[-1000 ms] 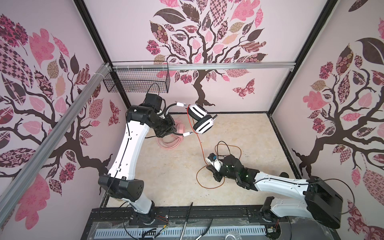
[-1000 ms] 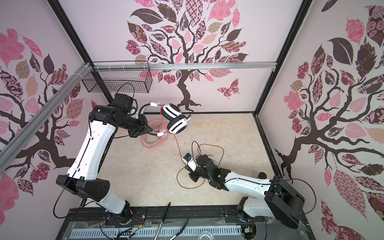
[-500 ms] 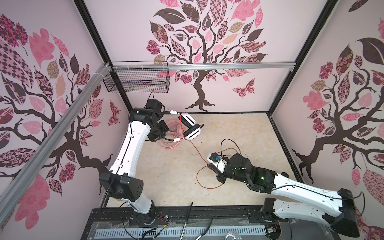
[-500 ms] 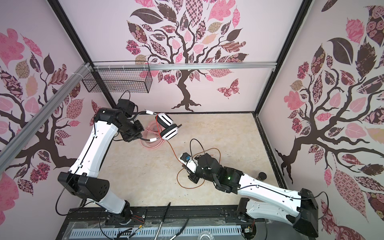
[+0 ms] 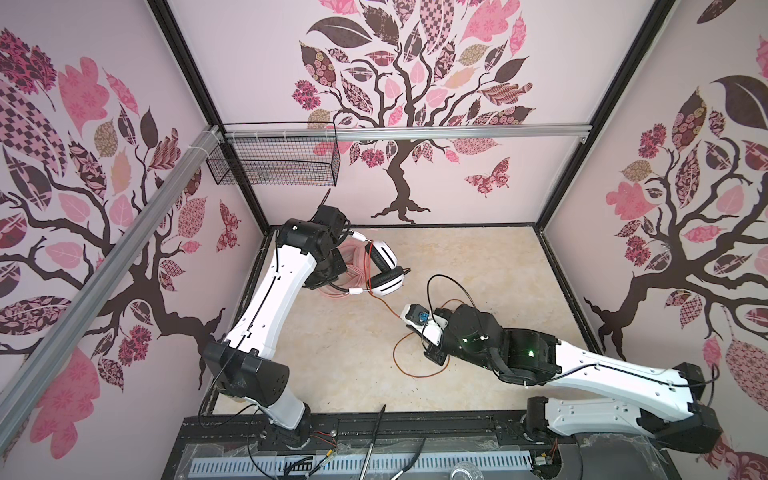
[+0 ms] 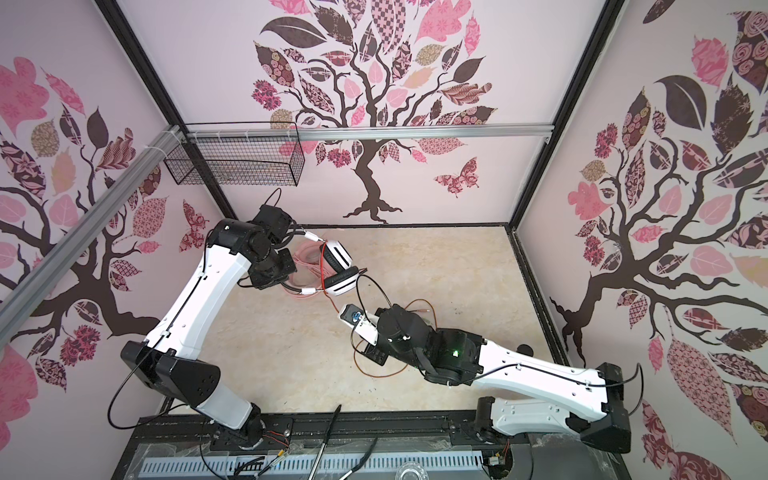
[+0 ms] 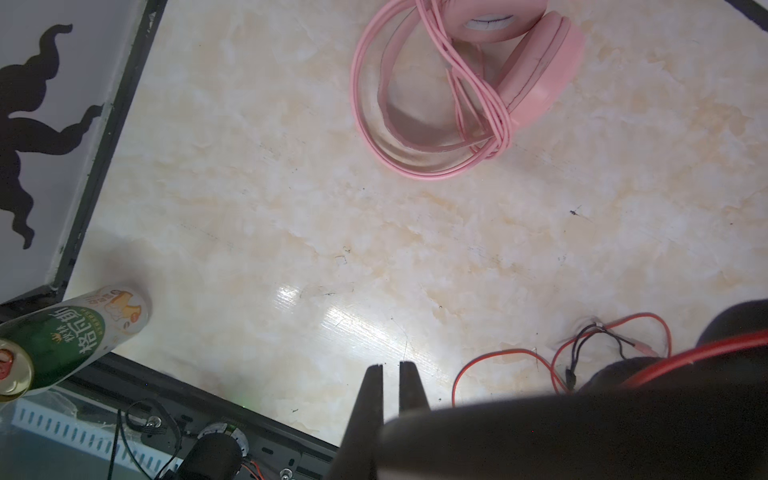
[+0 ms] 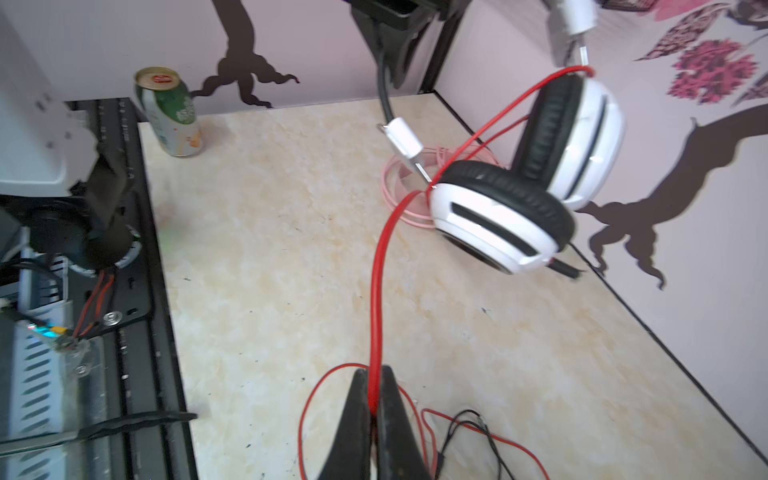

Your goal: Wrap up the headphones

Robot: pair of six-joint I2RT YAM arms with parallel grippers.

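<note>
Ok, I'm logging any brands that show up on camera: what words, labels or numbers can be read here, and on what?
"格瓦斯": large white characters on the green drink can, in the left wrist view.
"秋林": smaller characters beside them, just legible.
Fine print on the can and the red mark on its lid: too blurred to read.
No writing visible on the white-and-black headphones or the pink headphones.

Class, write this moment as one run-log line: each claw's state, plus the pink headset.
left claw: shut on white-and-black headset | right claw: shut on orange-red cord | pink headset: lying on table, cord looped
</note>
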